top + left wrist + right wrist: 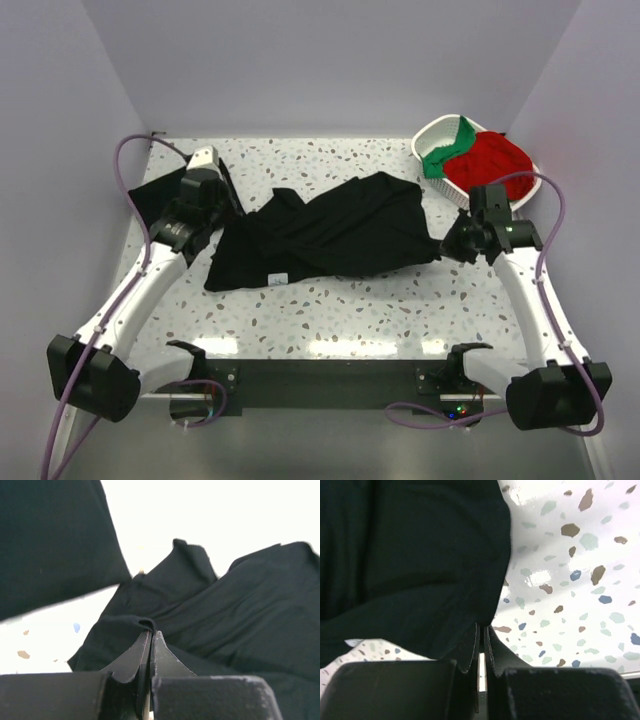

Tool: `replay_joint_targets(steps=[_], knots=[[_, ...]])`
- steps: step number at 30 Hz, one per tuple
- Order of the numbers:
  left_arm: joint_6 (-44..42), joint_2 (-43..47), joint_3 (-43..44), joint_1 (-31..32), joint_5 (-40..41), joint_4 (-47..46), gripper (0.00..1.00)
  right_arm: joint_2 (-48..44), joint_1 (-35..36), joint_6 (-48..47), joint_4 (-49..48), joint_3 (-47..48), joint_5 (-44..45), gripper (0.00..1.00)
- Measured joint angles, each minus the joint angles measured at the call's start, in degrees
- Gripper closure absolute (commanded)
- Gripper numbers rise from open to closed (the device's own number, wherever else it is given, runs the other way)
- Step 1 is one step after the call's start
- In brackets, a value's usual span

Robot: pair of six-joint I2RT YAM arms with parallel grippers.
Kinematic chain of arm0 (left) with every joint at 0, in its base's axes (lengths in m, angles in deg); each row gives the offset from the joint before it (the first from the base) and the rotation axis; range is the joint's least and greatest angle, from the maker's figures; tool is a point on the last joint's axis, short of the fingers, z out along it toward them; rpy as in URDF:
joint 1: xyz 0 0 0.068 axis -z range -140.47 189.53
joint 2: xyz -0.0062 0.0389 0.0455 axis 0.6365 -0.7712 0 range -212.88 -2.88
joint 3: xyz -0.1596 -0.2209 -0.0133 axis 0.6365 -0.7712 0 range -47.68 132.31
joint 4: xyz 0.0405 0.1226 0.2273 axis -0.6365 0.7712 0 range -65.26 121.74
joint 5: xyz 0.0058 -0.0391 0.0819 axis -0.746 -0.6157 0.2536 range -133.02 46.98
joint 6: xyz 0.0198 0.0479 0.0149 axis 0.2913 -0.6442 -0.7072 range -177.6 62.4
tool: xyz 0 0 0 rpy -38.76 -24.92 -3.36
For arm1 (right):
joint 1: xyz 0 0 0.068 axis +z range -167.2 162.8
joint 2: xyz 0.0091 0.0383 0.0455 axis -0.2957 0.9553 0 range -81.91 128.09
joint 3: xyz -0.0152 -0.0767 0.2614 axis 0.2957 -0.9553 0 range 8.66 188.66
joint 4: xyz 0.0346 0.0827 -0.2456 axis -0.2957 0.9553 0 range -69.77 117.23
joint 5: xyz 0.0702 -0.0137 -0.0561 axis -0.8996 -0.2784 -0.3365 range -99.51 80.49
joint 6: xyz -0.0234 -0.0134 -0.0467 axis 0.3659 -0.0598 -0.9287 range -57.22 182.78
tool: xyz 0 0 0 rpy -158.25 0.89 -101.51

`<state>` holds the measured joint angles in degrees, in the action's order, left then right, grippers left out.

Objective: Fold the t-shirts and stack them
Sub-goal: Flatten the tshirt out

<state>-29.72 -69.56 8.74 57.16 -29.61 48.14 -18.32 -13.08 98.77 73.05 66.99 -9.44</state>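
Observation:
A black t-shirt (330, 235) lies crumpled across the middle of the speckled table, a small white label (281, 277) showing near its front edge. My left gripper (222, 228) is shut on the shirt's left edge; in the left wrist view a fold of the black cloth (240, 605) curls over the tips of the left gripper (151, 632). My right gripper (443, 248) is shut on the shirt's right corner, and in the right wrist view the cloth (410, 555) hangs from the right gripper (482, 626). A red shirt (490, 160) and a green one (450, 150) lie in the basket.
The white lattice basket (432, 130) stands at the back right corner, just behind my right arm. Another black cloth (150, 195) lies flat at the table's left edge under my left arm, also seen as the dark cloth (50, 545) in the left wrist view.

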Motion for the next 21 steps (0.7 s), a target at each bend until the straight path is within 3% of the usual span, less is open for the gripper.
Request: replay_joint_targets(steps=[21], knots=[[-2.1,7.4,32.2,0.0,4.1,8.2,1.00,-4.0,0.2,-3.6,14.3,50.4,11.5,1.00]])
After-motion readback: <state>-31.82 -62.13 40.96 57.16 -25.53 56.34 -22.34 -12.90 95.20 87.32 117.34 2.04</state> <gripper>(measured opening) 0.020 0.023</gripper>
